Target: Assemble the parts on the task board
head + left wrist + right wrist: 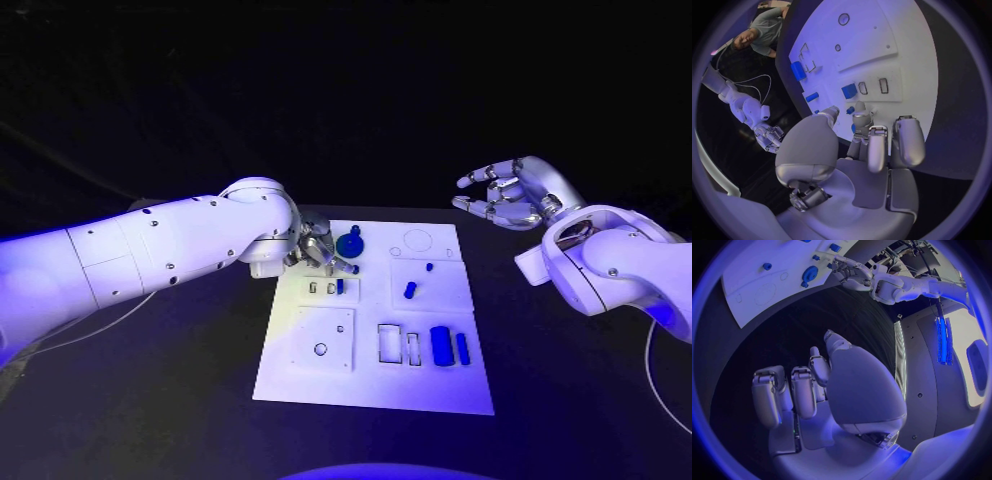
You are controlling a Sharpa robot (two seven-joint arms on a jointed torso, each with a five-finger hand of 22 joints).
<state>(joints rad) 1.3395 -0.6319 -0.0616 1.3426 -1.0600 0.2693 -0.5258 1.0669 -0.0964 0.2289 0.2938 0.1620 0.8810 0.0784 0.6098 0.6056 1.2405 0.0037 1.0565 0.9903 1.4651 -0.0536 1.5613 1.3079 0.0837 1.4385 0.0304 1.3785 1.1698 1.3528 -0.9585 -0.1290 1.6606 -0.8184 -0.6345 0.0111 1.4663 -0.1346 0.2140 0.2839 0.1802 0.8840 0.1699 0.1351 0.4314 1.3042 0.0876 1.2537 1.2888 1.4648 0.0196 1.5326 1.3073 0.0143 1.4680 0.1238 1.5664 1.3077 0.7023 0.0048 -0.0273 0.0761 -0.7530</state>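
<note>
Two hands, unevenly placed: the left hand (315, 250) hovers over the task board's (375, 385) far-left area, fingers curled beside a small blue part (849, 90); whether it grips anything I cannot tell. Right hand (508, 193) hangs spread, empty, well off the far-right corner.

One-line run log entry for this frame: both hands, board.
left robot hand: over task board, fingertips at small blue part, grasp unclear | right robot hand: open, raised off board | blue parts in slots
</note>
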